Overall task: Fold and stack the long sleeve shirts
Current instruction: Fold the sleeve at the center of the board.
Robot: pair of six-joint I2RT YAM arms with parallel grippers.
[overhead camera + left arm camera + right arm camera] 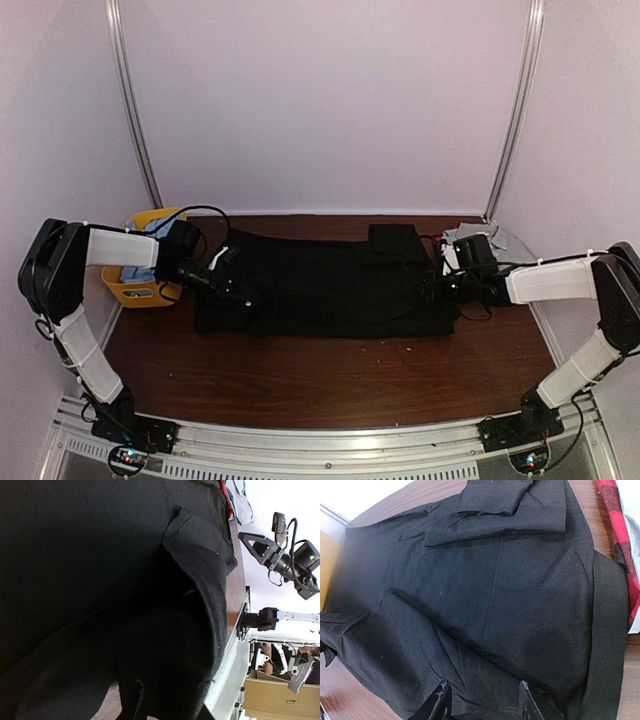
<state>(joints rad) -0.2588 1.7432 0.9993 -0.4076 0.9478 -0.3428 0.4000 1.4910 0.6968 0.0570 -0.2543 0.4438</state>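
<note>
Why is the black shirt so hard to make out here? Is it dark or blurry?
Top view: the black shirt is a near-featureless dark patch against dark wood. Left wrist view: close cloth in shadow, background washed out. Right wrist view: seams visible, yellow basket blurred.

- black shirt (330, 285): soft, matt cloth (a fine weave shows close up)
- table (330, 380): dark wood, smooth, slight sheen
- basket (140, 292): yellow plastic
- rail (330, 455): ribbed bare metal

The left arm (122, 247) bends in from the frame's left edge; the left claw (238, 293) sits low, jaws unreadable. The right arm (548, 281) reaches in from the right, the right claw (482, 702) parted.
</note>
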